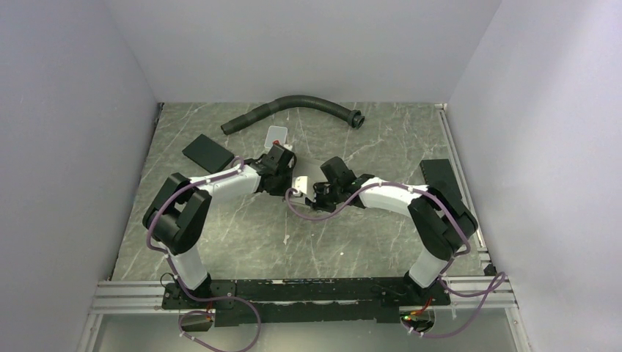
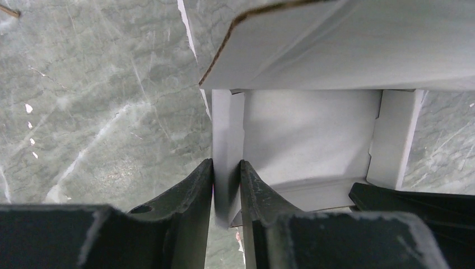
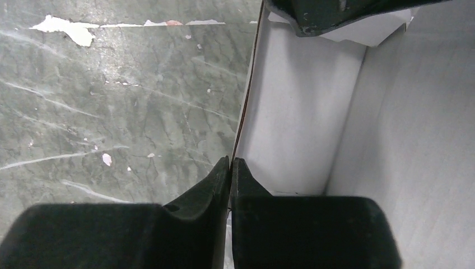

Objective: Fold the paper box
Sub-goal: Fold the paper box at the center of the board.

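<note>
Since both arms meet over the middle of the table (image 1: 220, 242), we judge the step in hand to be raising and squaring the walls of the paper box (image 1: 300, 181). The box sits at the table's centre, a little toward 12 o'clock, between the two wrists.

To do this well, we advise that the two holds work against each other. One should steady its wall while the other turns its panel slowly, so the thin card bends at the score and not beside it. The large flap (image 2: 313, 45) leaning over the open interior needs room before any tab (image 2: 395, 140) is tucked. The risks, in our view, are the box sliding on the smooth stone and a wall buckling.

The left arm (image 1: 220, 182) reaches from 7 o'clock toward 2 o'clock with its elbow folded. The right arm (image 1: 389, 194) reaches from 5 o'clock toward 10 o'clock, likewise bent. The left gripper (image 2: 227, 168) is loosening around an upright side wall (image 2: 227, 129), one finger on each face. The right gripper (image 3: 231, 168) is pinched almost closed over the edge of a thin wall (image 3: 297, 112) that runs toward its 12 o'clock.
</note>
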`<move>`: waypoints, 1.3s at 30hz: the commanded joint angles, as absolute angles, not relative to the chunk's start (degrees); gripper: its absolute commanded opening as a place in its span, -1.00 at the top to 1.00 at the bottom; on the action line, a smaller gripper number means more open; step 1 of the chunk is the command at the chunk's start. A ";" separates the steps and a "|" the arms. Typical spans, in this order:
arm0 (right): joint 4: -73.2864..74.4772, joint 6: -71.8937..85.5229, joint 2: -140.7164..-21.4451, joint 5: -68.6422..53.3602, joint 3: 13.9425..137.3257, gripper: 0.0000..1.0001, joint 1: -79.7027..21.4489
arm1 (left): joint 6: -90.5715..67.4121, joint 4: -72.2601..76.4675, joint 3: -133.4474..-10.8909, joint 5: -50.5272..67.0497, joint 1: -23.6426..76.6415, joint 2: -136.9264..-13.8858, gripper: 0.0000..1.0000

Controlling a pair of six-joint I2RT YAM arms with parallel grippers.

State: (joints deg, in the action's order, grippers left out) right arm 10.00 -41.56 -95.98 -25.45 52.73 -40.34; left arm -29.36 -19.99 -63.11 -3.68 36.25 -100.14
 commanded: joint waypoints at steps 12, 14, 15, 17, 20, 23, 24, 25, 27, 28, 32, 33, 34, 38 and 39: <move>12.73 -41.66 -97.79 -25.62 56.49 1.00 -41.22 | -32.18 -12.68 -58.94 4.75 33.21 -96.93 0.21; 12.87 -41.53 -97.94 -25.60 56.60 1.00 -41.22 | -33.15 -11.03 -57.49 6.94 32.02 -96.04 0.21; 12.98 -41.46 -97.99 -25.53 56.72 1.00 -41.22 | -33.52 -10.28 -56.69 8.01 31.51 -95.65 0.21; 13.16 -41.32 -98.21 -25.57 56.86 1.00 -41.22 | -34.39 -8.68 -55.42 9.91 30.64 -94.85 0.20; 13.31 -41.19 -98.55 -25.48 57.02 1.00 -41.28 | -35.71 -6.37 -53.88 12.85 29.53 -94.09 0.20; 13.49 -41.09 -98.83 -25.26 57.21 1.00 -41.31 | -36.67 -4.66 -52.83 15.57 28.64 -93.74 0.18; 13.50 -40.97 -98.91 -25.17 57.22 1.00 -41.31 | -36.94 -4.16 -52.44 16.28 28.39 -93.70 0.17; 13.53 -40.93 -98.93 -25.00 57.29 1.00 -41.31 | -37.25 -3.73 -52.14 16.94 28.19 -93.62 0.15; 13.53 -40.79 -99.03 -24.88 57.38 1.00 -41.31 | -37.59 -3.17 -51.66 17.79 27.76 -93.37 0.12; 13.53 -40.74 -99.08 -24.87 57.39 1.00 -41.31 | -37.70 -3.16 -51.41 17.91 27.63 -93.24 0.11; 13.79 -40.56 -99.38 -24.77 57.57 1.00 -41.40 | -38.43 -1.96 -50.08 19.08 26.96 -92.46 0.10; 13.80 -40.52 -99.39 -24.72 57.63 1.00 -41.40 | -38.70 -1.41 -49.69 19.64 26.72 -92.20 0.10; 13.83 -40.52 -99.38 -24.70 57.65 1.00 -41.44 | -39.11 -0.74 -49.20 20.13 26.49 -91.94 0.10; 13.84 -40.45 -99.49 -24.53 57.74 1.00 -41.47 | -40.53 2.64 -47.49 23.18 25.32 -91.45 0.08; 13.90 -40.43 -99.49 -24.52 57.81 1.00 -41.55 | -40.97 3.36 -46.96 23.80 25.01 -91.48 0.08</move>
State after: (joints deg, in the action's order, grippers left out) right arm 13.72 -40.97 -98.70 -24.43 55.68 -40.99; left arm -38.46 -2.81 -48.10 18.41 25.98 -94.08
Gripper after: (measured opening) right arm 0.027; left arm 0.457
